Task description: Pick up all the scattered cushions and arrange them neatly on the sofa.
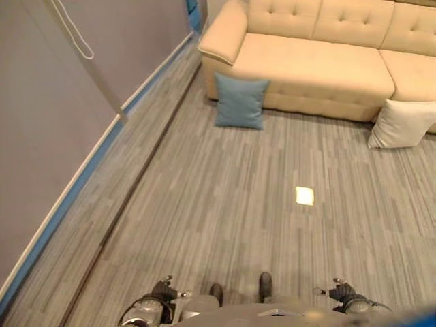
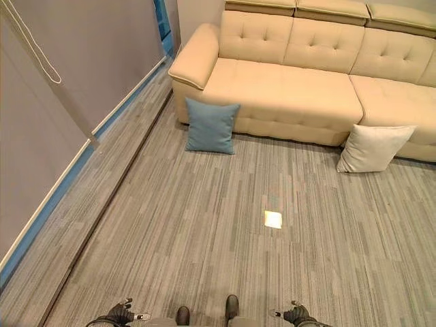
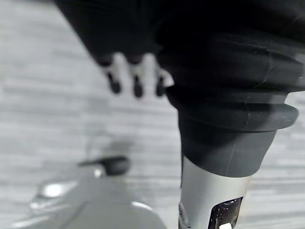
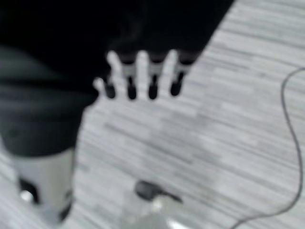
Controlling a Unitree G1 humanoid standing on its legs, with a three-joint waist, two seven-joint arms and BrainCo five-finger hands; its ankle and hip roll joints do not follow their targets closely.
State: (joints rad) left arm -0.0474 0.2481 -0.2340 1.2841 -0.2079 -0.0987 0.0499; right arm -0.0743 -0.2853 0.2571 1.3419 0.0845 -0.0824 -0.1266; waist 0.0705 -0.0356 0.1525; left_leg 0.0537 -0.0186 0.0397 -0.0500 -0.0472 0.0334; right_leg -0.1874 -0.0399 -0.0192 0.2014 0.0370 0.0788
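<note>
Leaning on sofa point(image 2: 293, 82) front: blue cushion point(image 2: 210, 126), white cushion point(image 2: 371, 148); left hand point(image 3: 136, 78), right hand point(image 4: 140, 76) fingers straight, empty.

Bare floor point(image 2: 225, 252) ahead; 2 cushions, blue cushion point(image 2: 210, 126) and white cushion point(image 2: 371, 148), against the sofa point(image 2: 286, 88).

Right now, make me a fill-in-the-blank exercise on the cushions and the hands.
1. The blue cushion leans against the front of the ____.
2. The white cushion stands on the ____, not on the seat.
3. The left hand and the right hand each hold ____.
4. Of the two cushions, the ____ one is nearer the sofa's armrest.

Missing words: sofa; floor; nothing; blue
</note>
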